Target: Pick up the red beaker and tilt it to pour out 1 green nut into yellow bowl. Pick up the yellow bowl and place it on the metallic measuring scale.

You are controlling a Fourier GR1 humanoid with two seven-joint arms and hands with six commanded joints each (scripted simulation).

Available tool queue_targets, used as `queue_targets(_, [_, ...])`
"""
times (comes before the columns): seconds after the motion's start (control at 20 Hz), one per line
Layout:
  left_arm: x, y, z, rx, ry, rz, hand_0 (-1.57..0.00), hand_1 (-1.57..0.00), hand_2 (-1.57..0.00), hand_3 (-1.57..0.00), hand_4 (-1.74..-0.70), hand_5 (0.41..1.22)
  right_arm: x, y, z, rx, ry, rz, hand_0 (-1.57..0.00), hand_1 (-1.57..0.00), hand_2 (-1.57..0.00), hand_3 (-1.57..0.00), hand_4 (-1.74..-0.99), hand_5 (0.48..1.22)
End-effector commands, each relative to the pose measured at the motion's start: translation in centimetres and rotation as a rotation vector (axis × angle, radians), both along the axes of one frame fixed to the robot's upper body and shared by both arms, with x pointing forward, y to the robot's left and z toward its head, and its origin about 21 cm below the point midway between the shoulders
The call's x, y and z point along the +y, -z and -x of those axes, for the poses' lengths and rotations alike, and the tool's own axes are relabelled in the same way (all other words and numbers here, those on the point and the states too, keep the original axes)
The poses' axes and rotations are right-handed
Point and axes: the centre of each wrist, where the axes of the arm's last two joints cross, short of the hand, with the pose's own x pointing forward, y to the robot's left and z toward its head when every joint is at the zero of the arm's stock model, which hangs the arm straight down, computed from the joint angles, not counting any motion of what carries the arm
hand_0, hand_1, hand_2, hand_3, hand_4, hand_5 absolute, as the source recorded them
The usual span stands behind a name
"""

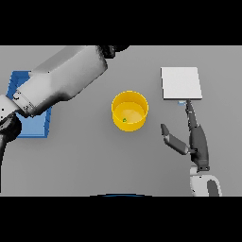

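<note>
Right hand (196, 142) sits on the right side, fingers straight and spread, thumb stuck out to the left, holding nothing. Fingertips reach up to the lower edge of the metallic measuring scale (181, 82), a flat pale square plate at upper right. Yellow bowl (129, 110) stands upright in the table centre, to the left of the hand and apart from it, with one green nut (124, 120) inside, so the pour looks done. Left arm (59, 80) crosses the upper left; its hand is out of view, and no red beaker is visible. Blue tray (35, 124) lies partly under that arm.

Bowl likely rigid, light, thin-walled and smooth, so maybe slippery. Best hold: pinch the right-hand rim, thumb inside and fingers outside, or wrap the wall. Keep it level so the nut stays in.
</note>
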Motion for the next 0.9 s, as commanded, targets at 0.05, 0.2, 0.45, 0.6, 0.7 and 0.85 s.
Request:
queue_targets(0.05, [0.7, -3.6, -0.9, -0.039, -0.047, 0.085, -1.57, -1.57, -1.50, -1.23, -1.70, 1.221, -0.1, -0.2, -0.5, 0.016, 0.000, -0.018, 0.00, 0.00, 0.00, 0.00, -1.181, 0.593])
queue_targets(0.2, [3.5, -6.7, -2.4, -0.041, -0.202, 0.300, -1.57, -1.57, -1.53, -1.40, -1.72, 1.221, 0.1, -0.4, -0.5, -0.007, -0.028, -0.049, 0.00, 0.00, 0.00, 0.00, -1.193, 0.597])
queue_targets(0.45, [13.4, -7.9, -4.7, 0.001, -0.503, 0.887, -1.57, -1.57, -1.56, -1.37, -1.73, 1.221, -0.6, -0.2, -0.5, 0.013, -0.034, -0.063, 0.00, 0.00, 0.00, 0.00, -1.224, 0.592])
queue_targets(0.6, [18.8, -7.0, -4.7, 0.026, -0.574, 1.144, -1.57, -1.57, -1.56, -1.41, -1.74, 1.221, -0.7, -0.2, -0.8, -0.004, -0.034, -0.053, 0.00, 0.00, 0.00, 0.00, -1.220, 0.587])
queue_targets(0.7, [22.1, -5.1, -4.3, 0.035, -0.622, 1.309, -1.57, -1.57, -1.57, -1.43, -1.74, 1.221, -0.7, 0.1, -0.6, -0.004, -0.047, -0.039, 0.00, 0.00, 0.00, 0.00, -1.226, 0.587])
queue_targets(0.85, [25.8, -1.9, -3.1, -0.040, -0.742, 1.513, -1.57, -1.57, -1.57, -1.43, -1.74, 1.221, -0.9, 0.2, -0.5, 0.004, -0.051, -0.022, 0.00, 0.00, 0.00, 0.00, -1.217, 0.599])
